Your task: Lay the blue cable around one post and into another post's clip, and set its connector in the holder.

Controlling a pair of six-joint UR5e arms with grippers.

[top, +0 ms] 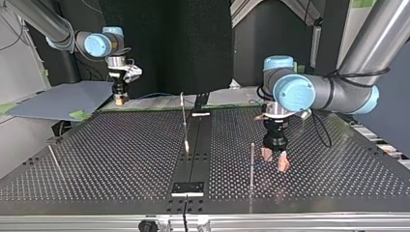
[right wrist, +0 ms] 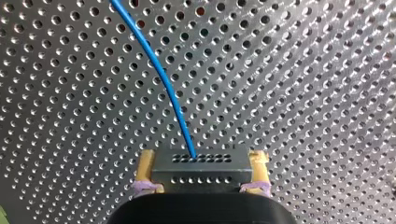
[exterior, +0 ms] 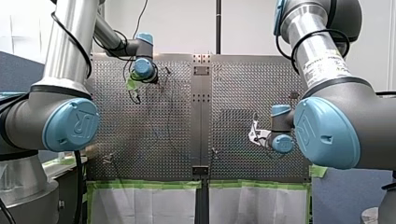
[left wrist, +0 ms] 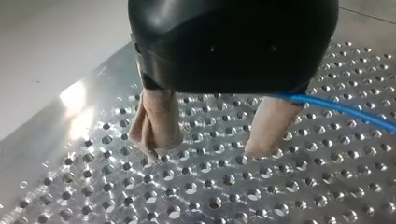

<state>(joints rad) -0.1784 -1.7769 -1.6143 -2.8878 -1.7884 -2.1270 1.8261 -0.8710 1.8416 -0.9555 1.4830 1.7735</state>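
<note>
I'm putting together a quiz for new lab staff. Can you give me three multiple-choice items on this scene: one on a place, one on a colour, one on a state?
1. Where is the connector?
A) between my right gripper's fingers
B) lying loose
C) out of every view

2. What colour is the cable?
A) red
B) green
C) blue

3. How is my left gripper?
A) shut on the cable
B) open, empty
C) shut on the connector

Answers:
1 A: the right wrist view shows the connector clamped between the fingers.
2 C: both wrist views show it blue.
3 B: its pads stand apart with nothing between them, and the cable passes beside one.
</note>
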